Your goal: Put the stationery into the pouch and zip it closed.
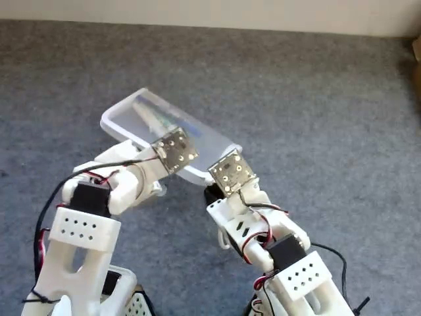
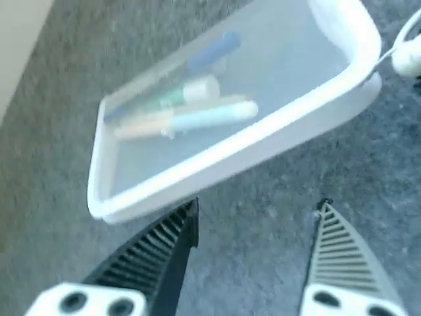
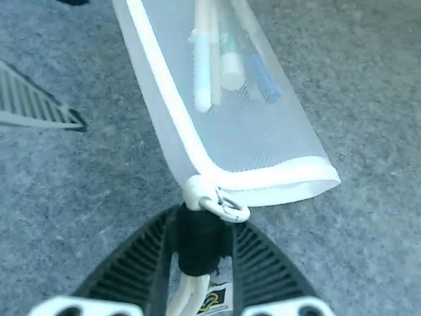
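A translucent mesh pouch (image 1: 158, 125) with a white zip edge lies on the grey carpet. It holds several pens (image 2: 187, 108), also visible through the mesh (image 3: 220, 59). The white zip slider (image 3: 202, 192) sits at the pouch's near corner. My right gripper (image 3: 204, 220) is shut on the black pull tab (image 3: 199, 242) that hangs from the slider. My left gripper (image 2: 256, 207) is open over bare carpet, just short of the pouch's long side (image 2: 230, 151), with nothing between its fingers. One left fingertip (image 3: 36, 108) shows beside the pouch.
Grey carpet (image 1: 316, 99) covers the floor all around the pouch. A pale wall strip (image 1: 210, 12) runs along the far edge. Both arms (image 1: 131, 178) (image 1: 250, 217) crowd the pouch's near side.
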